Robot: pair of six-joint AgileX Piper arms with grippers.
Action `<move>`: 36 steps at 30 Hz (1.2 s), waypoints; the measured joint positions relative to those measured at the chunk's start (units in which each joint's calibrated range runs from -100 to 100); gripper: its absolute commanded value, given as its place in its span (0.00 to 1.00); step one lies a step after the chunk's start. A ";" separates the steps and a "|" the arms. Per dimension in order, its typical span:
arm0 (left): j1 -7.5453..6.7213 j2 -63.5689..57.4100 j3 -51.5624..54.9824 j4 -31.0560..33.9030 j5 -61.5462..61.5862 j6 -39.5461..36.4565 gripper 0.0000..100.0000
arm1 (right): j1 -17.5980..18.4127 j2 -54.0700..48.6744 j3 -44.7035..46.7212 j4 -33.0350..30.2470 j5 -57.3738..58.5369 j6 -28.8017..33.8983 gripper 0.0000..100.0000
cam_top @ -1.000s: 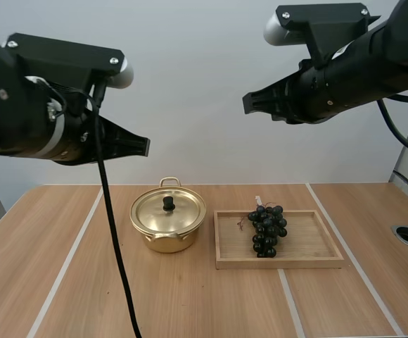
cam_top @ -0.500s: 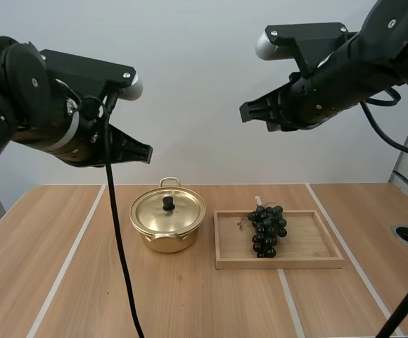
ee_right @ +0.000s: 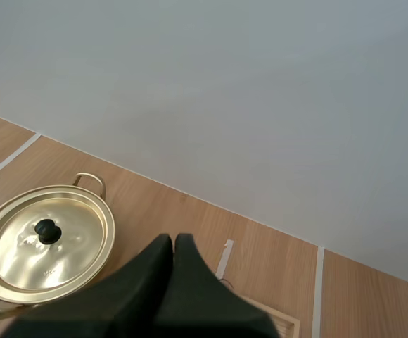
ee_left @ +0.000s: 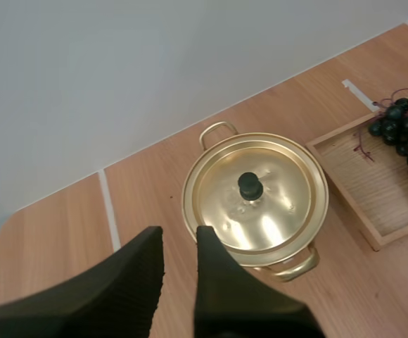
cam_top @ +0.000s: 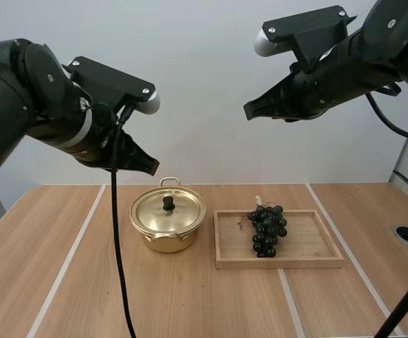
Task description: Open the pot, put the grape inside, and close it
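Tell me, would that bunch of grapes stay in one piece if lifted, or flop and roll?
Probably floppy: the bunch of grapes is many small round berries on thin stems, so it would likely sag and swing. The berries look glossy, so perhaps slippery and easily squashed. Lying flat in the tray, it seems unlikely to roll whole.

Tally. Pot [cam_top: 167, 236]: one. Lid [cam_top: 155, 211]: one, carrying one knob [cam_top: 168, 203]. Loop handles [ee_left: 218, 131] on the pot: two, one at each side. Bunch of grapes [cam_top: 267, 229]: one. Wooden tray [cam_top: 281, 263]: one. Table [cam_top: 63, 274]: one. Grippers: two, the left gripper [cam_top: 148, 166] and the right gripper [cam_top: 250, 107].
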 measured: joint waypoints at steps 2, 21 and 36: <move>0.00 1.61 0.00 -1.81 -0.57 1.40 1.00 | 0.00 0.11 0.00 -0.11 -0.15 0.00 0.91; -3.19 21.80 -3.98 -7.76 -8.04 8.53 1.00 | 0.02 12.83 -0.03 -7.53 -0.52 0.78 1.00; -3.96 39.64 -6.93 -8.03 -10.61 8.53 1.00 | 0.02 13.25 -0.03 -7.53 -0.52 0.78 1.00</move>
